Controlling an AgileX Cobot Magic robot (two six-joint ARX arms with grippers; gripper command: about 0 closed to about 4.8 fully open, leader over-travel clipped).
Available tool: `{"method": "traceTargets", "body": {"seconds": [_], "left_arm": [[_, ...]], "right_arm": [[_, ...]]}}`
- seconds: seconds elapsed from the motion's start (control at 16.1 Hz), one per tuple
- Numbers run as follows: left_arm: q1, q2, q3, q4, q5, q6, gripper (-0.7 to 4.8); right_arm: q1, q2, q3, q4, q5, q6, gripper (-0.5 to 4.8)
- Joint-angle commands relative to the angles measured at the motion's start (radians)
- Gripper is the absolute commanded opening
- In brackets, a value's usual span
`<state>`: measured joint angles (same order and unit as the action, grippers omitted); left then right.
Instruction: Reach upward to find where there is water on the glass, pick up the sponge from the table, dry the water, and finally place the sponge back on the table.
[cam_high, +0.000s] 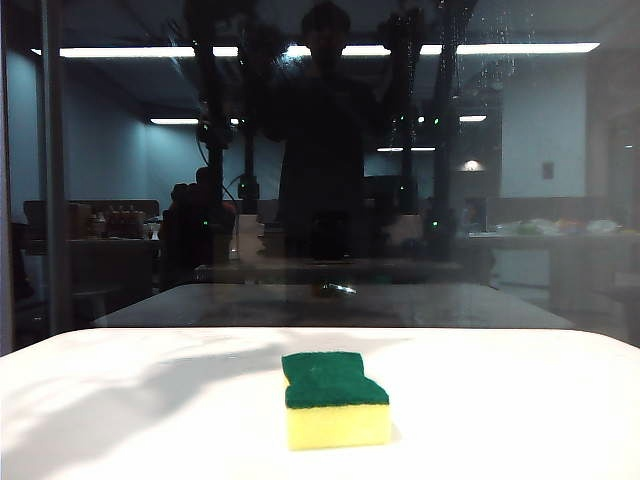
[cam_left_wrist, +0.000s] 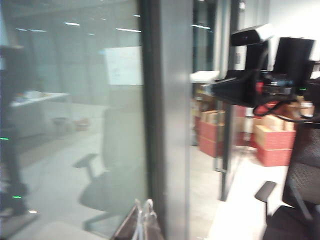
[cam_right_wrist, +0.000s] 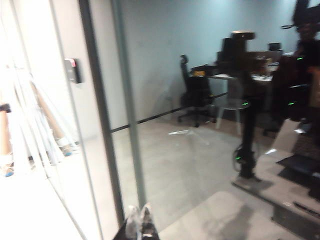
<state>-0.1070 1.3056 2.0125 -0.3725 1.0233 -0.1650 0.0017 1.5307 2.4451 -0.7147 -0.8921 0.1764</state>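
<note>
Exterior view has the sponge (cam_high: 335, 400) lying green side up on the white table (cam_high: 520, 410), a little back from the near edge and about midway between the side edges, with the dark glass (cam_high: 120, 180) rising behind the far edge and pale water (cam_high: 490, 65) streaks glinting high up on the right. Left gripper (cam_left_wrist: 143, 210) points at the glass beside a grey frame bar (cam_left_wrist: 172, 120), fingertips pressed together on nothing. Right gripper (cam_right_wrist: 139, 216) faces the pane too, jaws fully closed and empty.

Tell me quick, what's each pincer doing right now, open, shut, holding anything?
Left pincer: shut, empty, raised facing the glass.
Right pincer: shut, empty, also up at the glass.
Sponge: untouched on the table.
</note>
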Motion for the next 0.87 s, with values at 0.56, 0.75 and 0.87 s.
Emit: {"method": "traceTargets", "body": {"seconds": [0.56, 0.75, 0.87], "left_arm": [[0.002, -0.004, 0.006, 0.015, -0.132, -0.03, -0.06], [0.002, -0.003, 0.006, 0.015, -0.254, -0.026, -0.06], [0.002, -0.003, 0.006, 0.015, -0.338, -0.026, -0.06]], "right_arm": [[0.0, -0.004, 0.003, 0.016, 0.0, 0.007, -0.06], [0.0, -0.004, 0.003, 0.016, 0.073, 0.007, -0.06], [-0.001, -0.004, 0.003, 0.016, 0.114, 0.007, -0.06]]}}
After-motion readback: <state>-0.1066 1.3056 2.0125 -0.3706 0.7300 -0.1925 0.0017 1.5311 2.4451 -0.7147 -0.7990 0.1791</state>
